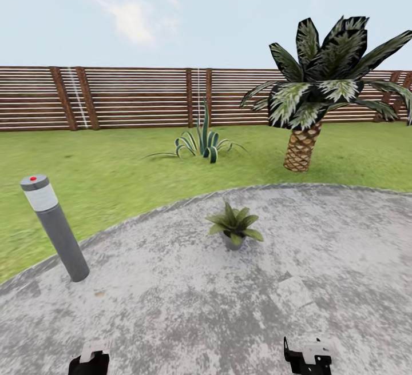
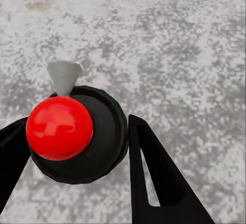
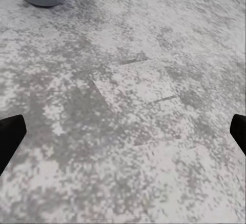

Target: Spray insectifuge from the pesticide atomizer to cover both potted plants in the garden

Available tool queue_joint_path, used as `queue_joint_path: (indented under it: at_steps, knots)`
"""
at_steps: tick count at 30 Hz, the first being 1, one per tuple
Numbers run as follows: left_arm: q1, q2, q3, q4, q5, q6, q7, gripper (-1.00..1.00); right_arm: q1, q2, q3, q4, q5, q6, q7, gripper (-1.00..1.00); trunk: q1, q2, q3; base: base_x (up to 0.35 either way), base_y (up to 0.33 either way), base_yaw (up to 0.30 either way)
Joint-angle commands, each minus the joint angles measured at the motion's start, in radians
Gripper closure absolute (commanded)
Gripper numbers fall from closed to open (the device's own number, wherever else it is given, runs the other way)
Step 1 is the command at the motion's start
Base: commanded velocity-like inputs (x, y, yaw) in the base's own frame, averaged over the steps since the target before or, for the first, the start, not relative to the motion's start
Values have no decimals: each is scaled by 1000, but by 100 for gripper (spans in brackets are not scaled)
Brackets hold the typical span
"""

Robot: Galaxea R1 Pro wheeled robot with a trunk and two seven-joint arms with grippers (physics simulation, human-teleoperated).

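A: Where is the pesticide atomizer (image 2: 77,131) placed, and how is it held?

B: It is seen in the left wrist view, lodged between the two dark fingers (image 2: 154,178) of the left gripper (image 2: 77,147); the jaws are closed against its black body, so it is pinched there. It is viewed from above its red round cap, with the grey nozzle (image 2: 64,75) pointing away from the wrist over the grey paved patio (image 1: 320,260).

A: And the thing to be sprayed?

B: One potted plant (image 1: 233,227) is seen in the head view, standing upright on the patio, ahead of both arms and slightly toward the right side; it is well apart from the left gripper (image 1: 90,363), which is low at the frame's edge.

A: Which arm is nearer?

B: The right gripper (image 1: 307,358) is judged somewhat nearer (its fingers are spread wide and nothing is held), and a grey pot is glimpsed ahead of it in the right wrist view; yet the sprayer is carried on the left, so the nozzle is to be swung forward and rightward toward the leaves.

A: Anything nearby?

B: A grey bollard lamp (image 1: 54,229) is set at the patio's left rim; a palm (image 1: 312,95) and the fence (image 1: 131,98) are beyond.
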Motion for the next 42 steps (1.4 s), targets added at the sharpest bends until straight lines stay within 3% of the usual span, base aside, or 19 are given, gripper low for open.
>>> queue_joint_path:
  at_steps: [1,17,30,42]
  knots:
    - [-1,0,8,1,5,-2,-9,100,-1,0,-4,2,11,-2,-7,-100,0,0,-1,291,224,0]
    - [-1,0,8,1,5,-2,-9,100,-1,0,-5,1,11,-2,-7,-100,0,0,-1,290,225,-50]
    - [-1,0,8,1,5,-2,-9,100,-1,0,-5,1,11,-2,-7,-100,0,0,-1,264,245,-240]
    - [-1,-2,8,1,5,-2,-9,100,-1,0,-5,1,11,-2,-7,-100,0,0,-1,108,312,-267]
